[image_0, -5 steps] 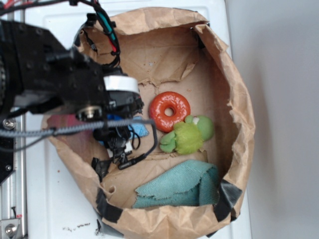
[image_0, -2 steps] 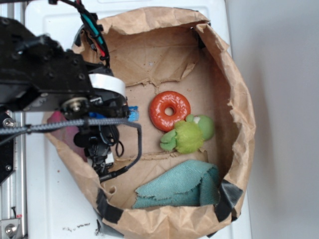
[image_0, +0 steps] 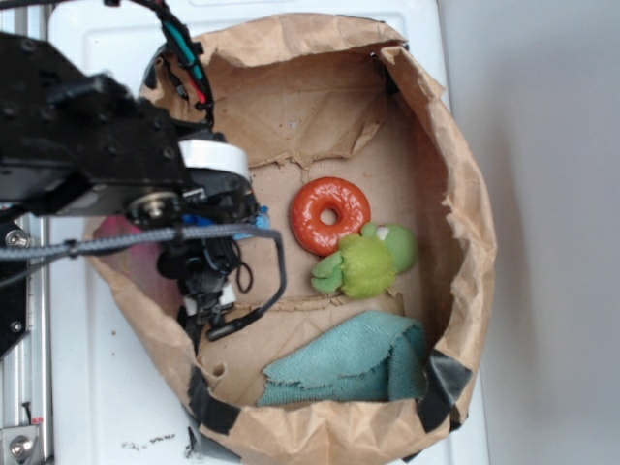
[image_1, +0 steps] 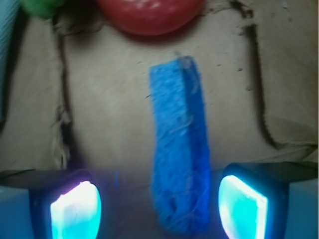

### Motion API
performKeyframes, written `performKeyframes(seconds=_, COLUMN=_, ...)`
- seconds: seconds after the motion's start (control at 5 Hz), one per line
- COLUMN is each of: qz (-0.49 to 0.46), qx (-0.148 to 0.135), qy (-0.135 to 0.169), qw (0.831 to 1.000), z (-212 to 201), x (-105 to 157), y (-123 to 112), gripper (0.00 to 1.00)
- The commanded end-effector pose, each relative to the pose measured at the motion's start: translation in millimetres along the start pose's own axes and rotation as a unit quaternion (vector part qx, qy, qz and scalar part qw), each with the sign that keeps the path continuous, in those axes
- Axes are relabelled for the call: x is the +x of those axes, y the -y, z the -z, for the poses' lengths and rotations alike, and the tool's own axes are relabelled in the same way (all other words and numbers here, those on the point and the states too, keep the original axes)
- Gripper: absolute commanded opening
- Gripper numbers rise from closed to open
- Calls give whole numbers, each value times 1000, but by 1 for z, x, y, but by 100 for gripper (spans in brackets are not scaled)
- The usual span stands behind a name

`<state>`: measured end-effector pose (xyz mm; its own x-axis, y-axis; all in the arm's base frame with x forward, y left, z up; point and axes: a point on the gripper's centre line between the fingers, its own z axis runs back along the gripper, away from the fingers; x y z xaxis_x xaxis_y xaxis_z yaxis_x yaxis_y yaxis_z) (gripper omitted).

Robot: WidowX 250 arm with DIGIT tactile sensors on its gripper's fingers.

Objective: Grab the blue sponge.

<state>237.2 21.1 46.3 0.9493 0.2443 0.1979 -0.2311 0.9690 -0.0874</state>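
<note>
1. From where I sit, the main risk is an off-centre close. In the wrist view the blue sponge sits nearer the lit pad on the right side of the picture than the one on the left, so one pad could reach it first and push it sideways over the paper instead of pinching it.
2. The sponge looks thin and soft. If I come down too little, I judge the pads may close over its top edge and slip off; too much, and they could snag the crumpled brown paper lining the tabletop.
3. The orange ring lies just beyond the sponge's far end. A forward drift could nudge it.
4. The tool stands wide open, a pad on either side of the sponge, holding nothing.
5. The sponge is bright blue, long and narrow, porous, with rough edges. It runs lengthwise away from the camera.
6. In the exterior view only a blue sliver shows beside the arm, left of the ring.
</note>
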Motion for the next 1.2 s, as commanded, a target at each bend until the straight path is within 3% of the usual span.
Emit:
performKeyframes(seconds=0.0, qz=-3, qx=34, qy=23, qw=999, z=8, x=18, y=6, gripper=100)
performKeyframes(seconds=0.2, qz=0, qx=41, qy=32, qw=999, z=12, x=17, y=6, gripper=89)
performKeyframes(seconds=0.4, qz=-5, qx=31, qy=38, qw=999, z=0, x=16, y=4, gripper=0)
performKeyframes(seconds=0.6, qz=6, qx=31, qy=55, qw=998, z=-15, x=13, y=3, gripper=0)
performKeyframes(seconds=1.0, qz=-5, qx=-16, qy=37, qw=999, z=-76, x=33, y=8, gripper=0)
